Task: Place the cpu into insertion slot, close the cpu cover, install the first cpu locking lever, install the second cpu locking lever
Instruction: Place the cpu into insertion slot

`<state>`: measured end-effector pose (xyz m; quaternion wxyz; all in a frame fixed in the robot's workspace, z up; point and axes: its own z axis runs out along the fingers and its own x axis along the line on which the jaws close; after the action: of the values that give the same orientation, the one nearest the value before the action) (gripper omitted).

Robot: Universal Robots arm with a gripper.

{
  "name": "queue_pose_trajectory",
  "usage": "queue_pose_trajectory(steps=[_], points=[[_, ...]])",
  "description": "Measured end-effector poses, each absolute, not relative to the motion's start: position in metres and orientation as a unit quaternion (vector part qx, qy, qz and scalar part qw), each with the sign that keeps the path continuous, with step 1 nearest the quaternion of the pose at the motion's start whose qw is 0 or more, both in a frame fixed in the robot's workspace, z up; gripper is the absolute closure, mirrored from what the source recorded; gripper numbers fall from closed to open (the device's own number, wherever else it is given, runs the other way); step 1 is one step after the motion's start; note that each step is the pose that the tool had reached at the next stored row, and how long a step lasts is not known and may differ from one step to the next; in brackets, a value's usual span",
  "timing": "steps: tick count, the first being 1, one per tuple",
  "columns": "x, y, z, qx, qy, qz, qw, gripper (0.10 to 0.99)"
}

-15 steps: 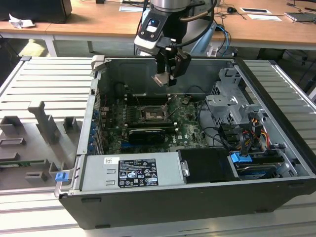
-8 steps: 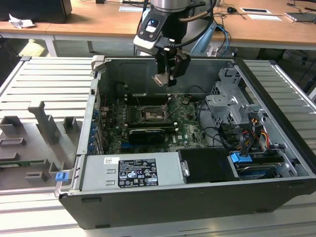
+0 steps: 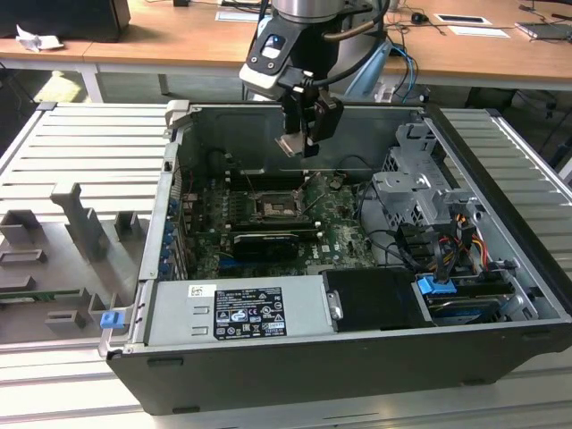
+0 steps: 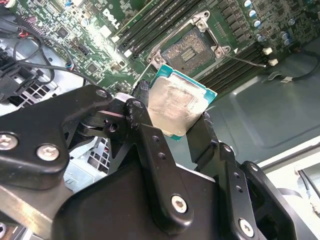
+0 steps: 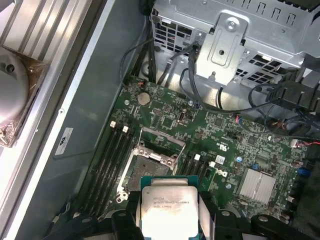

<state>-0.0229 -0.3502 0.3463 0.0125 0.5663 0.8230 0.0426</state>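
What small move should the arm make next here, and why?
Probably ease the cpu down toward the insertion slot. The gripper is shut on the cpu, which hangs above the motherboard, apart from the slot. The slot lies open and empty in both wrist views.

My arm [image 3: 308, 9] hangs from above, wrist angled downward; my gripper [image 4: 172, 117] presses its two black fingers [image 4: 150, 135] against opposite edges of the cpu [image 4: 177, 107].
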Motion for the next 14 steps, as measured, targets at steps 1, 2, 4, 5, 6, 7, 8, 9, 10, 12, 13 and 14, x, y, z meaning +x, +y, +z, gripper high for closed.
queue_pose_trajectory(steps=[1,2,4,5,6,7,8,9,10,12,13,14], points=[[-0.0229,-0.3502,0.3462,0.567,0.822,0.043,0.013,0.545],[-0.0229,-0.3502,0.3461,0.569,0.821,0.043,0.013,0.545],[-0.0229,-0.3502,0.3459,0.574,0.818,0.042,0.013,0.545],[-0.0229,-0.3502,0.3457,0.575,0.817,0.042,0.013,0.545],[-0.0229,-0.3502,0.3457,0.576,0.816,0.042,0.013,0.545],[-0.0229,-0.3502,0.3455,0.578,0.815,0.042,0.013,0.545],[-0.0229,-0.3502,0.3454,0.579,0.814,0.042,0.013,0.545],[-0.0229,-0.3502,0.3452,0.582,0.812,0.042,0.013,0.545],[-0.0229,-0.3502,0.345,0.584,0.811,0.042,0.013,0.545],[-0.0229,-0.3502,0.3446,0.587,0.809,0.042,0.014,0.545],[-0.0229,-0.3502,0.3445,0.587,0.808,0.042,0.014,0.545],[-0.0229,-0.3502,0.3445,0.588,0.808,0.042,0.014,0.545]])
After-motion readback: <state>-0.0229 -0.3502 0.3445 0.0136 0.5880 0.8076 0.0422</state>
